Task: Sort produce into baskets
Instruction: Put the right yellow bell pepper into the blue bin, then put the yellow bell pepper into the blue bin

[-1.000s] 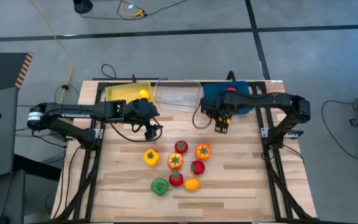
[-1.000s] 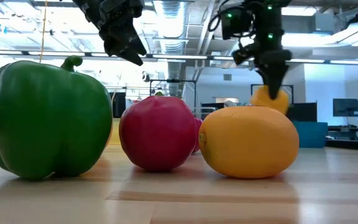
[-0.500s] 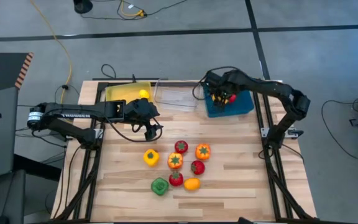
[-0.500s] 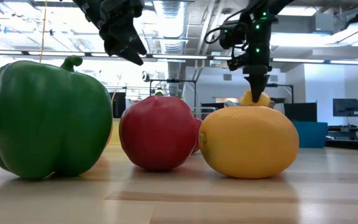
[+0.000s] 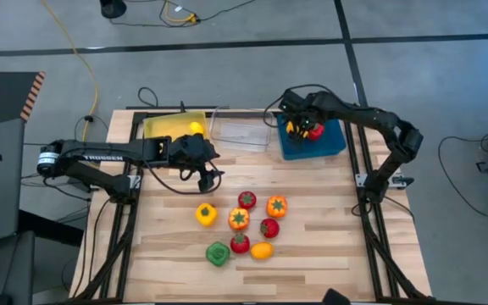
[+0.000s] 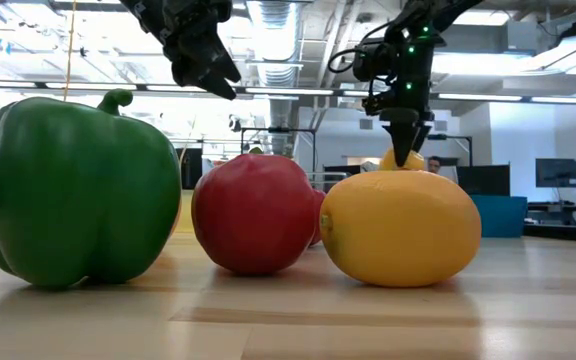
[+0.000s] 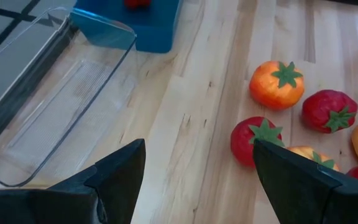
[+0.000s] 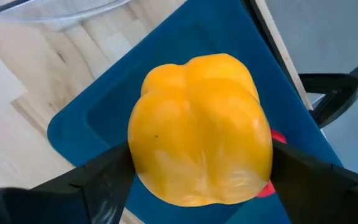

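Yellow-orange pepper: sits between the two dark fingers of the right gripper, over the blue bin; a red piece lies in the bin just beside it.
Right gripper grip: fingers spread wide, one on each flank of the pepper; whether clamped or just letting go, cannot tell.
Blue bin: far right of the table, next to the clear bin.
Yellow bin: far left, holds one yellow fruit.
Left gripper: hangs above bare wood near the yellow bin, fingers parted, nothing between them.
Loose produce: clustered mid-table, among it a green pepper, a yellow pepper and an orange citrus.
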{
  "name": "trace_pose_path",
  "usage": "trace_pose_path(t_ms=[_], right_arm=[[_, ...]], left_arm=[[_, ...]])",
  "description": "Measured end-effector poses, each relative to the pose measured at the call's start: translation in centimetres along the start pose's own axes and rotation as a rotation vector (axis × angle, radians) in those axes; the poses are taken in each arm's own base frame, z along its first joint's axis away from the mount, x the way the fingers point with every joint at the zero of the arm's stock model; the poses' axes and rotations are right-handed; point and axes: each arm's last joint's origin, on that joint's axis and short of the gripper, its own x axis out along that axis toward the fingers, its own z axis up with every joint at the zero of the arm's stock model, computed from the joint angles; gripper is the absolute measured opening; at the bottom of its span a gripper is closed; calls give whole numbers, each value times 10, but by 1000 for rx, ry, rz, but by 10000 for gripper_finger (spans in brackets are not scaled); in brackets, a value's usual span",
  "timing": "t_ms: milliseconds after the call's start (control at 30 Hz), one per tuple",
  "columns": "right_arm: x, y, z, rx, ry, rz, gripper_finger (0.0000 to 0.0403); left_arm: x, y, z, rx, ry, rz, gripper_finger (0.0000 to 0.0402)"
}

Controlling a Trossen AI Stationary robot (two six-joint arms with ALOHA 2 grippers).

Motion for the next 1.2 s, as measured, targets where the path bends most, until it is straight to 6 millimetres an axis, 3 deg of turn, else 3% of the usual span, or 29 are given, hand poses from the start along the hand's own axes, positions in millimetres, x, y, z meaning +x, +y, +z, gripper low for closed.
trace_pose_path(t_ms=[467,633,1200], right_arm=[[1,-2,-1,18,8,-2,397],[1,-4,-1,162,6,-63,392],[0,-3,-1,163,5,-62,393]], left_arm=[[-4,-25,-5,67,16,-76,284],[-7,-39,-15,78,95,-131,284],[-19,-63,-44,16,320,-144,284]])
